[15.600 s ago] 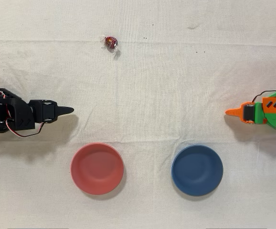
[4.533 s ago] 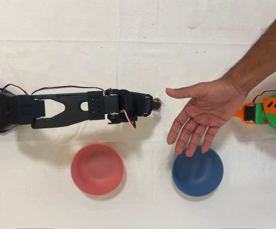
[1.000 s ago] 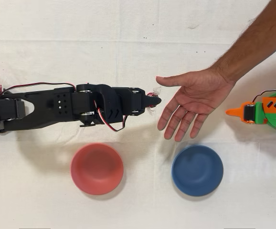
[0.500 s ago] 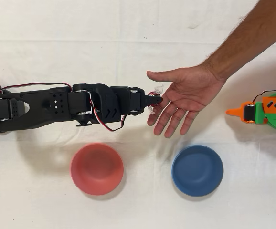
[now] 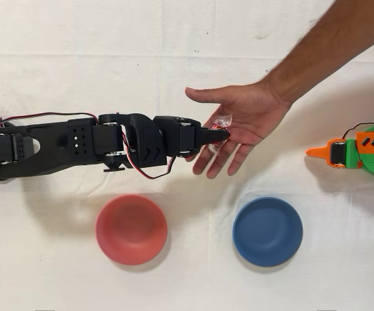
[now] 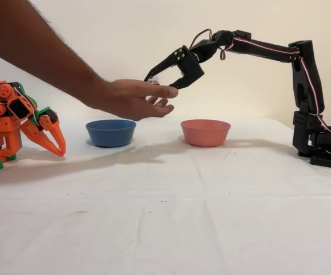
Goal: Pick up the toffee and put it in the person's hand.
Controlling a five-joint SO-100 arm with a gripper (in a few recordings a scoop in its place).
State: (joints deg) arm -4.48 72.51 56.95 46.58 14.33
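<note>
The black arm's claw [image 5: 218, 135] is clamped on the toffee [image 5: 222, 123], red foil with clear crinkled ends, right over the palm of the person's hand [image 5: 239, 123]; whether sweet and skin touch cannot be told. From overhead, open white cloth on the tabletop [image 5: 187, 39] lies beyond them, and the smooth round pink bowl [image 5: 131, 229] and blue bowl [image 5: 267, 231] sit near the close edge. The fixed view shows hand and claw held high above the bowls, the idle orange arm [image 6: 16, 123] at left.

A robotics lab bench: white cloth-covered table [image 6: 211, 217], plain wall [image 6: 97, 34], hobby robot arms.
</note>
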